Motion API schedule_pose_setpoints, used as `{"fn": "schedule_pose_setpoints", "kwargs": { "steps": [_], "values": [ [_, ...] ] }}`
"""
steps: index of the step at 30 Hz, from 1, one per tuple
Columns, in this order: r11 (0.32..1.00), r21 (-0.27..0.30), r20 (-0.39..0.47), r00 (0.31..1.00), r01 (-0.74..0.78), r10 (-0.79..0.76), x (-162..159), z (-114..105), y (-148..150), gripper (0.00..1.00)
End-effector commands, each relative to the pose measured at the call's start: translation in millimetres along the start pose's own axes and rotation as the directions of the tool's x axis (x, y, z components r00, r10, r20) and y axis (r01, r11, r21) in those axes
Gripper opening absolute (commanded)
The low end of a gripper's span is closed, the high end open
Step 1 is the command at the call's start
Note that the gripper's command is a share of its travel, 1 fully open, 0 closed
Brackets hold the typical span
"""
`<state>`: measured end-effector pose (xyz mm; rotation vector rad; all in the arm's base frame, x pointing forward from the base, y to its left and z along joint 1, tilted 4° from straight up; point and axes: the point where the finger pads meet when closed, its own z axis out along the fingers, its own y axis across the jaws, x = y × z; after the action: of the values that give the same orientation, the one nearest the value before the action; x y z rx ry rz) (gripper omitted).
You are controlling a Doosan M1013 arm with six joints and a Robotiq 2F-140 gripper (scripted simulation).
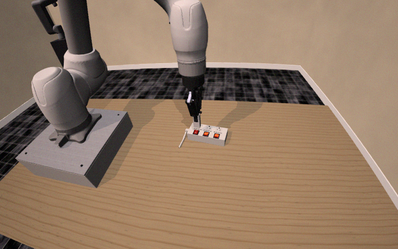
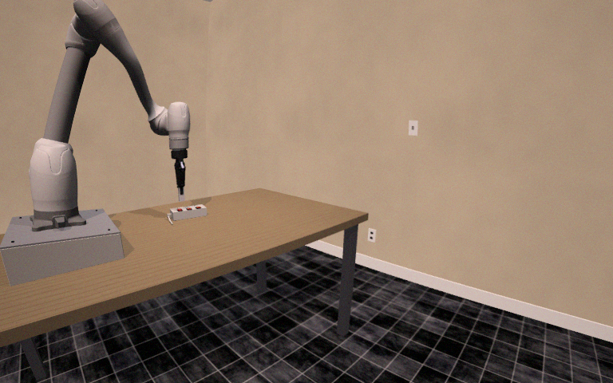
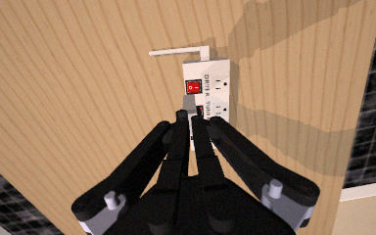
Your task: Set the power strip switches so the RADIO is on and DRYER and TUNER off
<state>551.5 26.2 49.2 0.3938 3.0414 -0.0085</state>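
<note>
The white power strip (image 1: 208, 135) lies flat on the wooden table, the right way up, with three red switches in a row. The left switch (image 1: 196, 132) looks darker red; the middle switch (image 1: 206, 134) and the right switch (image 1: 216, 135) glow brighter orange. In the wrist view the switch labelled DRYER (image 3: 193, 87) shows at the cord end of the strip (image 3: 208, 93), and my fingers partly cover the one labelled TUNER. My gripper (image 1: 196, 121) is shut and empty, pointing down just above the strip's left end. It also shows in the exterior view (image 2: 181, 197) and in the wrist view (image 3: 189, 115).
A short white cord stub (image 1: 182, 139) sticks out of the strip's left end. My grey base block (image 1: 76, 143) stands on the table to the left. The table's far edge lies just behind the strip.
</note>
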Motion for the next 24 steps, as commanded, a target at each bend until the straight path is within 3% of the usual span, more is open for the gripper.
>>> {"fn": "schedule_pose_setpoints", "kwargs": {
  "steps": [1,5,24],
  "values": [
    [1.000,0.000,0.000,1.000,-0.001,0.001,-16,-5,0,0.00],
    [1.000,0.000,0.000,1.000,-0.002,0.002,-33,-10,0,0.00],
    [1.000,0.000,0.000,1.000,-0.002,0.002,-33,-11,0,0.00]
  ]
}}
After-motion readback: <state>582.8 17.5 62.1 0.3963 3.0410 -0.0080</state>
